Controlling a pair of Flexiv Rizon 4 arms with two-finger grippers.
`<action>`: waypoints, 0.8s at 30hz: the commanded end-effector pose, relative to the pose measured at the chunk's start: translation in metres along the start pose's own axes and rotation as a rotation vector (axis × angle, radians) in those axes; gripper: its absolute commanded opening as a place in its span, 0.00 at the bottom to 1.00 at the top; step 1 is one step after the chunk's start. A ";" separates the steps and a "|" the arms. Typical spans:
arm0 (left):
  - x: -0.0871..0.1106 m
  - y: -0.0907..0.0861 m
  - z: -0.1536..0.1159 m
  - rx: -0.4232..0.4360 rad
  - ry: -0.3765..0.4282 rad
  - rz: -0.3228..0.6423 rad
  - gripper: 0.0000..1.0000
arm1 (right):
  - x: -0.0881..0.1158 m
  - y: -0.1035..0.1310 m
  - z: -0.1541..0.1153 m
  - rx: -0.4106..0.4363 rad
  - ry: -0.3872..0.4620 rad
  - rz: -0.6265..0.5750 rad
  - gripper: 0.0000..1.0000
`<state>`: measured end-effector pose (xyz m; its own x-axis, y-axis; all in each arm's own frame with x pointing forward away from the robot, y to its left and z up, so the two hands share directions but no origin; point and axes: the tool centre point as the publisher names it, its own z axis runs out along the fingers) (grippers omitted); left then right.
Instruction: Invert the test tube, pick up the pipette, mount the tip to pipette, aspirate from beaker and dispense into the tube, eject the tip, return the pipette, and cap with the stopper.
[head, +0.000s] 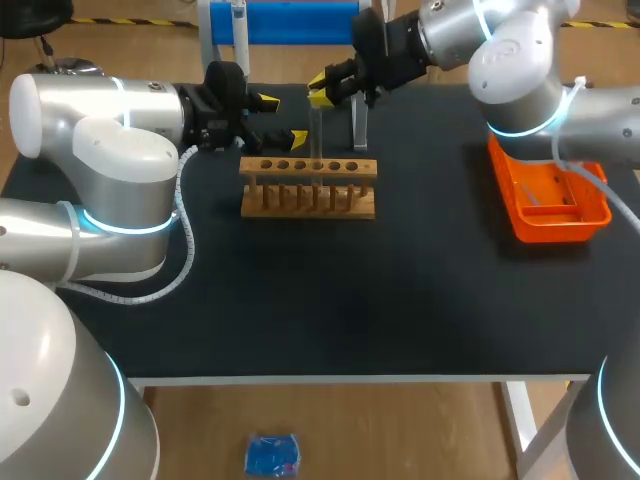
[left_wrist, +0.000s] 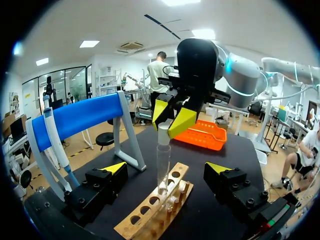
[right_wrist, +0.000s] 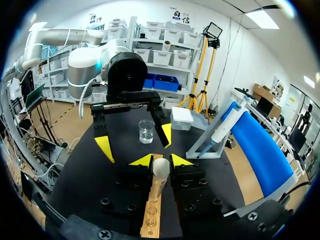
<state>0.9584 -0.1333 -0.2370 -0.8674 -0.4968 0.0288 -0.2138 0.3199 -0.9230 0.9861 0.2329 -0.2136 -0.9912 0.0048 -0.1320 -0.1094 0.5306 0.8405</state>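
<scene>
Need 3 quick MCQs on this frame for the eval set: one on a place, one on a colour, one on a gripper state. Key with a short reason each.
1. Where is the test tube?
A) upright in the wooden rack
B) lying on its side
C) hanging in mid-air

2. What colour is the tray?
A) green
B) orange
C) white

3. What state is the left gripper in?
A) shut on the test tube
B) fully closed, empty
C) open

Key:
1 A: its lower end sits in a rack hole, with the right gripper clamped on its top.
2 B: the tray is plainly orange.
3 C: its fingers stand wide apart and touch nothing.
</scene>
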 end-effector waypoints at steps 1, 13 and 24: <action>0.000 0.001 0.000 0.002 -0.001 -0.001 1.00 | -0.002 0.001 0.001 0.011 0.007 0.002 0.00; 0.000 0.001 0.000 0.002 -0.001 -0.001 1.00 | 0.001 -0.004 0.003 0.029 0.009 0.006 0.00; 0.000 0.001 0.000 0.002 -0.001 -0.001 1.00 | 0.003 -0.012 0.007 0.044 0.017 0.017 0.00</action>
<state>0.9584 -0.1333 -0.2370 -0.8674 -0.4968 0.0288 -0.2138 0.3199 -0.9230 0.9827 0.2318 -0.2273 -0.9937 0.0027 -0.1124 -0.0915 0.5620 0.8221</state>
